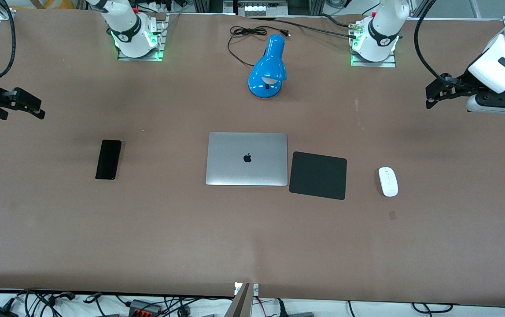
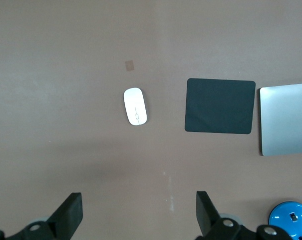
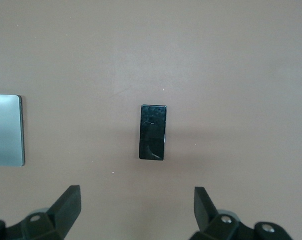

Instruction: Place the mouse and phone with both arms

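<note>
While both hands hang wide open and empty, you see the mouse (image 2: 135, 106) under the left hand (image 2: 138, 210), the phone (image 3: 153, 132) under the right hand (image 3: 137, 207).

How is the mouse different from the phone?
The mouse is white and oval; the phone is black and rectangular. The mouse is shorter and rounded on top; the phone is longer and flat. The mouse lies toward the left arm's end of the table, the phone toward the right arm's. Both rest untouched on the table.

Apple logo – black, centred on closed silver laptop (image 1: 246, 159) lid. No other readable text.
</note>
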`<act>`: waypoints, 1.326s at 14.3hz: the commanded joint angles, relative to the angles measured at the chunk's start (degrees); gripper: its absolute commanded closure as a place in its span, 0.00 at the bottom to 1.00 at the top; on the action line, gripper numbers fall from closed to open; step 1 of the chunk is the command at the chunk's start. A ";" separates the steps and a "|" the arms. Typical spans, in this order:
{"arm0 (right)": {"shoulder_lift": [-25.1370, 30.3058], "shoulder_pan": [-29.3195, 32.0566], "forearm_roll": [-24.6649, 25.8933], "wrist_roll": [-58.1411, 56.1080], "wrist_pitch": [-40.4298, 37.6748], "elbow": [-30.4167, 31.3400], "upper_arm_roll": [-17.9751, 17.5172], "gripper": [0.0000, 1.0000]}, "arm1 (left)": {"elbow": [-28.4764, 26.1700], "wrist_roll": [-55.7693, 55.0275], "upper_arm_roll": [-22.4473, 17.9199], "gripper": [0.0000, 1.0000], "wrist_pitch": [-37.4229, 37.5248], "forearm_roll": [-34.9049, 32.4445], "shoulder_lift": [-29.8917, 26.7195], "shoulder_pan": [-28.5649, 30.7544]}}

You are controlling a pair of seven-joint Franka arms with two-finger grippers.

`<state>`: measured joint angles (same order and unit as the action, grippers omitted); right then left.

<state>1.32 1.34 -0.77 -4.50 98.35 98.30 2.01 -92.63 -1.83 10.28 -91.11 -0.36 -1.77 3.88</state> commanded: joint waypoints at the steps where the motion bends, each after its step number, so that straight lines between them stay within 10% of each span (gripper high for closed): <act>1: 1.14 0.15 0.68 0.63 -0.53 0.49 -0.43 0.00 | 1.31 0.52 0.09 0.00 1.11 0.71 0.27 0.25; 19: -9.31 0.59 0.77 1.68 4.73 5.05 -0.34 0.00 | 1.31 0.34 0.09 0.00 1.73 0.53 0.45 0.08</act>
<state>-7.40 1.40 -0.73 -4.27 100.48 101.19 1.88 -92.61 -1.84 10.28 -90.48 -0.36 -1.77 3.90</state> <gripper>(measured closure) 0.000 0.000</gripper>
